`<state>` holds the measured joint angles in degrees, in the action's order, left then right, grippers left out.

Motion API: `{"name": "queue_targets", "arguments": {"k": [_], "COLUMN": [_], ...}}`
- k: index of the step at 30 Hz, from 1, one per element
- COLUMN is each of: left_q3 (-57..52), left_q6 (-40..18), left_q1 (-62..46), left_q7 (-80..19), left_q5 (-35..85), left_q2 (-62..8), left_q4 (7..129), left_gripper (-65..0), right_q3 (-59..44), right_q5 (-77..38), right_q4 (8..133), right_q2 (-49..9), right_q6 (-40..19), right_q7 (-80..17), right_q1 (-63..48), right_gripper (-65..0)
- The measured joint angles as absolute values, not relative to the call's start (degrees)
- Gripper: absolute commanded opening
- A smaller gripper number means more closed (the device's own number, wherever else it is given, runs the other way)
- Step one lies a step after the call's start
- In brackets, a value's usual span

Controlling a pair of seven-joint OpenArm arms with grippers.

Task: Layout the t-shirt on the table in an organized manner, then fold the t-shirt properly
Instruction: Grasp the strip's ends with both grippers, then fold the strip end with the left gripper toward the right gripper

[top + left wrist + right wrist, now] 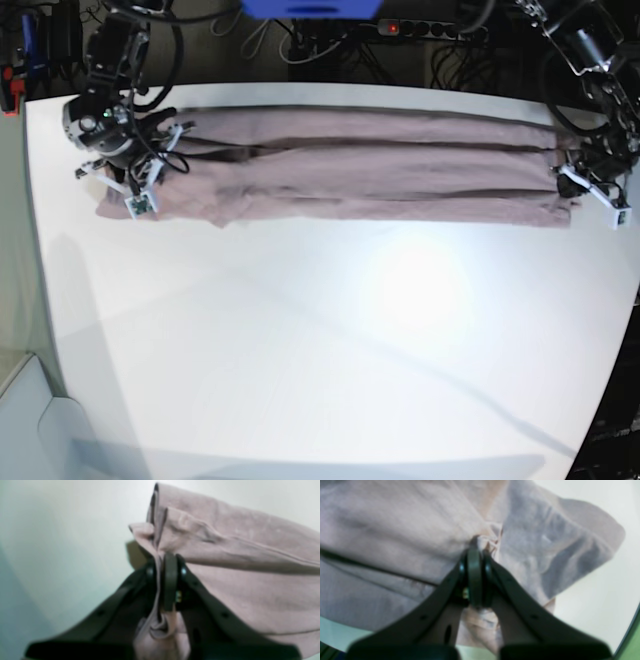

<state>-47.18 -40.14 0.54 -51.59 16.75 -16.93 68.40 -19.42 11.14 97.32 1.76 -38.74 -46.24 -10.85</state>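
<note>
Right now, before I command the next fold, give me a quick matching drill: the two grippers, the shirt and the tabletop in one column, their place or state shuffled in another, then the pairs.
Things:
1. left gripper
2. right gripper
3. dusty mauve-pink cotton t-shirt
4. smooth glossy white table

Places or states:
A. bare and glossy with glare across its near half
B. shut on fabric at the base view's right end of the band
C. stretched in a long narrow band along the far edge
D. shut on bunched fabric at the base view's left end

Pairs: 1-B, 2-D, 3-C, 4-A
</note>
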Motion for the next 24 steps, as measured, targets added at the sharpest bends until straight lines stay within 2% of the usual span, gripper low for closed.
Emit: {"name": "queue_targets", "arguments": {"k": [13, 19, 24], "left_q3": [-47.03, -44.27, -40.73], "left_q6": [-39.94, -39.90, -39.90], "left_q1": [-1.15, -2.37, -7.22], "left_q7": [-54.61, -60.16, -60.93], "left_q5": [14.17, 13.93, 13.63], "left_q2": [-9.39, -7.25, -0.86], "left_q4": [84.42, 91.33, 101.95], "left_gripper": [-64.4, -64.9, -65.0], "right_q3": [-19.42, -19.42, -19.42], "right_q5": [11.35, 11.31, 11.53], "right_q4": [97.23, 97.23, 97.21], "right_q2": [1.76, 1.76, 1.76], "right_q6": [-38.74, -38.74, -38.74], "right_q7": [-46.30, -46.22, -46.22], "right_q1": [-10.68, -10.70, -10.66], "right_gripper": [-65.0, -65.0, -65.0]}}
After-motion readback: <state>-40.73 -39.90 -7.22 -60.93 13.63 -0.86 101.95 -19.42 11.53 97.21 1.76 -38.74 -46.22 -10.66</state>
